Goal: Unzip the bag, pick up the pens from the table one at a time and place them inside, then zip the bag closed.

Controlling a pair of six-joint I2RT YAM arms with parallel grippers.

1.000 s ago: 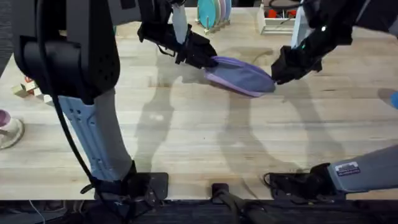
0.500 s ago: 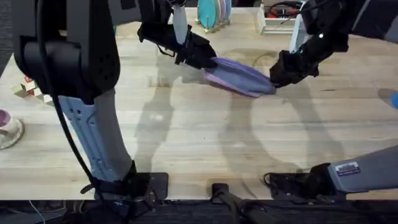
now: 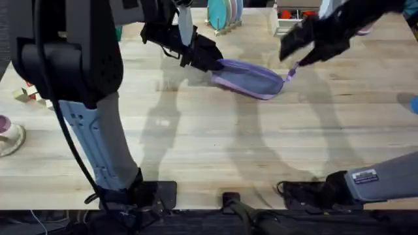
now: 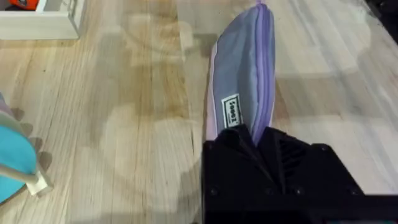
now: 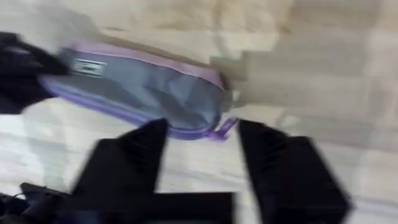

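Two arm bases sit nearest us at the worktop's (image 3: 215, 163) front edge. Mid-worktop, toward the far side, we see the bag (image 3: 251, 78) lying tilted on the wood, its zipper looking shut along the top. Our left claw (image 3: 210, 60) is clamped on the bag's left end; the left wrist view shows its black fingers (image 4: 249, 140) pinching the fabric just past a small label. Our right claw (image 5: 202, 134) hangs above the bag's right end with its fingers spread apart and holding nothing, a small purple zipper pull (image 5: 225, 127) dangling between them. Farther back we make out a rack of coloured plates (image 3: 223, 13) and a white rack (image 3: 290, 19) with red tools.
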